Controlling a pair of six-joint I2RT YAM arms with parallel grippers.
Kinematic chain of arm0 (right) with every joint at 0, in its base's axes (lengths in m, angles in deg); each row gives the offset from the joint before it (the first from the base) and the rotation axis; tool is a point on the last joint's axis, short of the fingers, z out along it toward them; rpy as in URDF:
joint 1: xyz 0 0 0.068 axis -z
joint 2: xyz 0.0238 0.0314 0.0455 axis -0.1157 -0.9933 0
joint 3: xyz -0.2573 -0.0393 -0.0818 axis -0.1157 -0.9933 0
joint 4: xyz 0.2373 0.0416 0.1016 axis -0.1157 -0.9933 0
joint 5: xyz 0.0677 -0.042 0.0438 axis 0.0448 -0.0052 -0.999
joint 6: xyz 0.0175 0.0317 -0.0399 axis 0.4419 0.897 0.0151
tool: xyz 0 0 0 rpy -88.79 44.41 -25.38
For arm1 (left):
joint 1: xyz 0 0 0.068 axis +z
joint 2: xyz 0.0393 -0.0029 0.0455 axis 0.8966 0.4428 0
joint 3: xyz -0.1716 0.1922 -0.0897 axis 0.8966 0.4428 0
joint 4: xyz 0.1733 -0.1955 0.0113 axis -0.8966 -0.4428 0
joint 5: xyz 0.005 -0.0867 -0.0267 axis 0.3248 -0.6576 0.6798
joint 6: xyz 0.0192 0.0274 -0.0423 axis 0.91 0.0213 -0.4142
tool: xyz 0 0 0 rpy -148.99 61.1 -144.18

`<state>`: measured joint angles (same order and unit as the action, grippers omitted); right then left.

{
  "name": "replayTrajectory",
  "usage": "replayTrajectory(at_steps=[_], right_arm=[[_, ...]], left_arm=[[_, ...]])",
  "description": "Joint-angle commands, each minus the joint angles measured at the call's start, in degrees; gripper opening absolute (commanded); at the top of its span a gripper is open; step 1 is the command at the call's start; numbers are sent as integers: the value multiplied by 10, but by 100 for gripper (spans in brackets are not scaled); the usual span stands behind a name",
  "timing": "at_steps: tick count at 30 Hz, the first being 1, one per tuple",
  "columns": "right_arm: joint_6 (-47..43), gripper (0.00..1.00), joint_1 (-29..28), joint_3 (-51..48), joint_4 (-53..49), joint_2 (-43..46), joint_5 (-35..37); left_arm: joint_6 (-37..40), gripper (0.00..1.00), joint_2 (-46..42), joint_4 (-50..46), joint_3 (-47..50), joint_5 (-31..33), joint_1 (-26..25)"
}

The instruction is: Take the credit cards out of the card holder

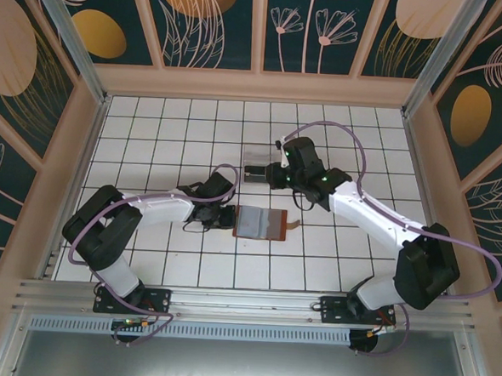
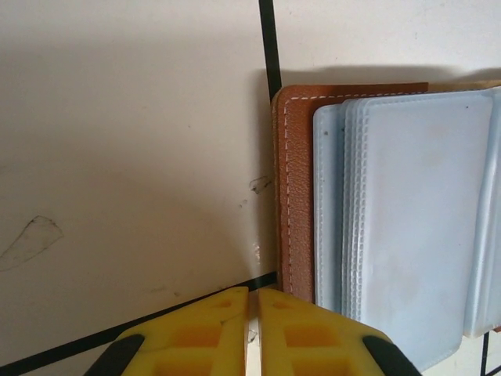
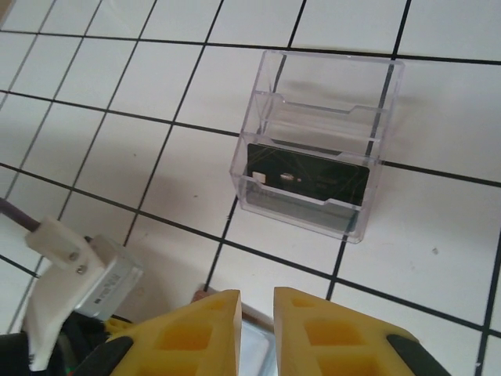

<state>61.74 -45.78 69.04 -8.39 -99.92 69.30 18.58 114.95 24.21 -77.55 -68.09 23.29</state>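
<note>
The brown card holder (image 1: pixel 262 223) lies open on the tiles, its grey-blue pockets (image 2: pixel 415 219) facing up; I cannot tell whether they hold cards. My left gripper (image 1: pixel 229 218) (image 2: pixel 253 296) is shut and sits low at the holder's left edge (image 2: pixel 296 196), one fingertip (image 2: pixel 313 321) over its near corner. Raised between the holder and the clear box is my right gripper (image 1: pixel 275 177) (image 3: pixel 257 301). It is open by a narrow gap with nothing between its fingers, and the holder's far edge (image 3: pixel 256 348) shows below them. One dark credit card (image 3: pixel 309 176) stands in the clear box (image 3: pixel 321 117).
The clear plastic box (image 1: pixel 257 154) stands just beyond the holder, mid-table. The left arm's white wrist camera (image 3: pixel 78 274) is close to my right gripper, low on its left. Wooden walls (image 1: pixel 79 143) ring the white tiled table.
</note>
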Motion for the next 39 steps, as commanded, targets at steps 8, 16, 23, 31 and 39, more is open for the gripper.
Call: replayTrajectory(at_steps=[8,16,23,31,39], right_arm=[[148,19,-32,-15,-19,-36,-91],[240,24,-61,-54,90,-99,-197],[247,26,-86,-21,94,-174,-217],[251,27,-91,-11,74,-204,-205],[251,29,-91,-17,50,-218,-188]], left_arm=[[6,15,-43,-14,9,30,4],[19,16,-76,-11,33,40,54],[39,16,-92,-21,43,47,78],[46,16,-92,-20,45,44,79],[49,16,-89,-19,44,43,79]])
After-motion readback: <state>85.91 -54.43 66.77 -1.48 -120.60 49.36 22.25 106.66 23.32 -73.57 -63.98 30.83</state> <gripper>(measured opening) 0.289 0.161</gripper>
